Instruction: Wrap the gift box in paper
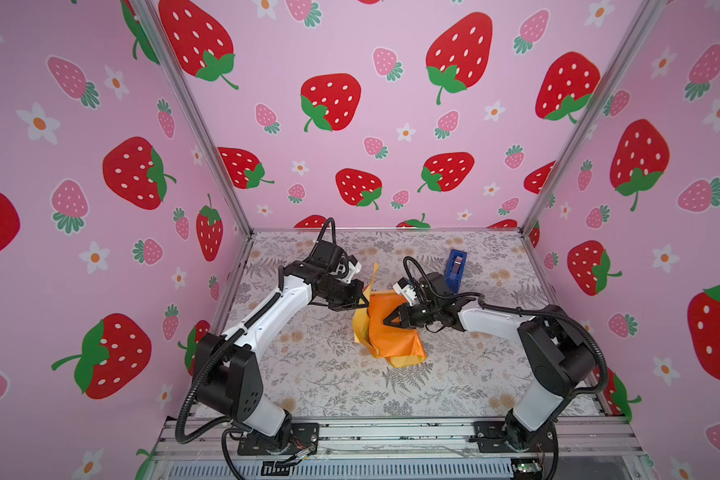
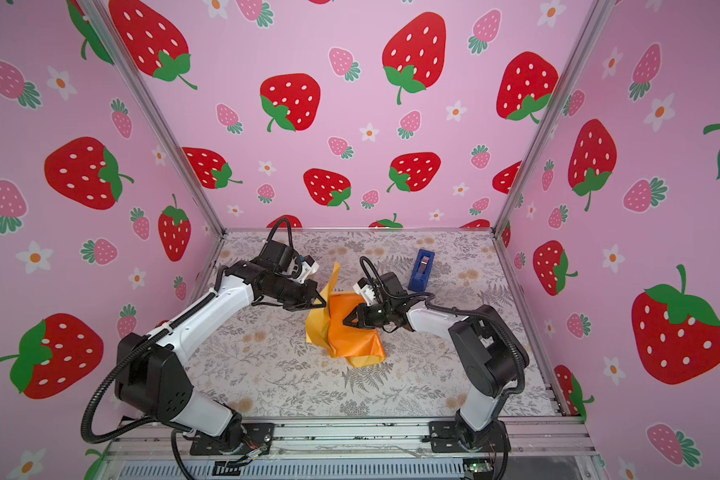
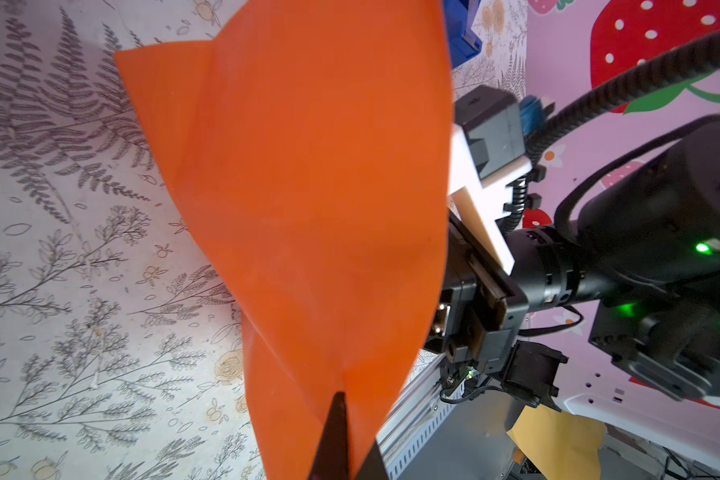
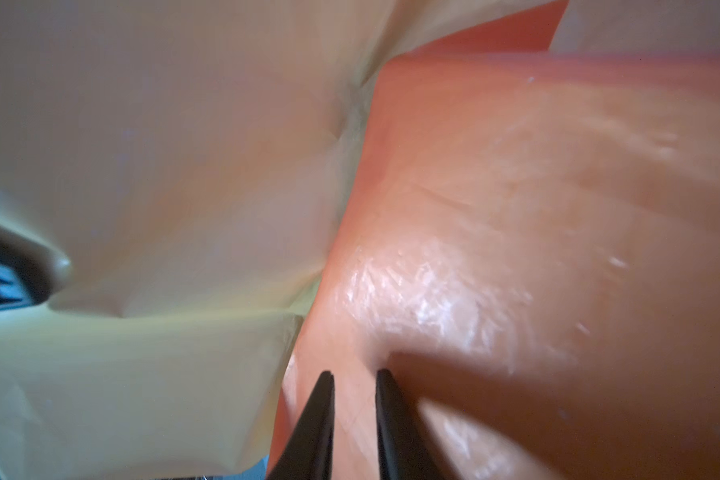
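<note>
The paper [image 1: 385, 332] [image 2: 350, 332] lies bunched at the middle of the table, glossy orange side up, with pale yellow flaps on its left. The gift box is hidden; I cannot see it under the paper. My left gripper [image 1: 364, 301] [image 2: 323, 303] is shut on a raised corner of the paper, and in the left wrist view the orange sheet [image 3: 308, 187] hangs from the pinch [image 3: 352, 419]. My right gripper [image 1: 387, 321] [image 2: 346, 322] comes in from the right, its jaws a little apart. Its tips [image 4: 356, 374] press on the orange surface [image 4: 516, 208] beside the pale side [image 4: 142, 145].
A blue tape dispenser [image 1: 454, 270] [image 2: 421, 270] stands on the floral table [image 1: 329, 374] behind my right wrist. Pink strawberry walls close the left, back and right. An aluminium rail [image 1: 391, 432] with both arm bases runs along the front.
</note>
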Robot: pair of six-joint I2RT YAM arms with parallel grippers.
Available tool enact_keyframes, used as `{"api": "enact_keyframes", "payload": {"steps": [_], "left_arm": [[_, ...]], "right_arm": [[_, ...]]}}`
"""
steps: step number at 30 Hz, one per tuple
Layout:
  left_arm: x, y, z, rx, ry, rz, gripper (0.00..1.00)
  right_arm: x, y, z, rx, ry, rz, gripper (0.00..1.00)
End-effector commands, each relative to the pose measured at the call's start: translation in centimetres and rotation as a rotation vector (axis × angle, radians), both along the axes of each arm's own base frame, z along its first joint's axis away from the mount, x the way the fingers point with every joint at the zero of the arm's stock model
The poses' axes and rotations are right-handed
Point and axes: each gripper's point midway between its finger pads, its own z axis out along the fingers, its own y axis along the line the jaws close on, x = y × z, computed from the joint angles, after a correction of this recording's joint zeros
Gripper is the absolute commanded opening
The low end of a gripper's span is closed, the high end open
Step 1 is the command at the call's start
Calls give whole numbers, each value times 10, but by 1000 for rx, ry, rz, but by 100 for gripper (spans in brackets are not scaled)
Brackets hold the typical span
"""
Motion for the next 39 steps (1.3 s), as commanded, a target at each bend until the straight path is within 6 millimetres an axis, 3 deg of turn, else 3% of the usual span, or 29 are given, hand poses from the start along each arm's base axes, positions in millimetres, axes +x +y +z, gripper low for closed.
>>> {"api": "enact_keyframes", "payload": {"steps": [1,8,15,17,24,30,34,39], "left_arm": [[5,-16,2,9,10,-2,5],[4,-39,-24,70,76,-8,5],[3,-45,-61,147,150,21,5],[2,-46,-68,165,161,22,10],[2,-41,-69,197,145,38,10],[-2,-39,-85,226,191,41,10],[-4,-34,-95,264,212,39,10],[-8,-29,-105,298,237,34,10]], "right_arm": [[-7,-10,-24,-67,57,-17,22],[-7,-10,-24,-68,57,-16,23],[-8,-11,-23,-66,54,-19,23],[-8,-11,-22,-65,52,-20,23],[-8,-11,-20,-61,51,-22,24],[-7,-11,-12,-52,36,-29,24],[-6,-11,0,-40,23,-32,26],[6,-23,33,-11,-39,-80,31]]}}
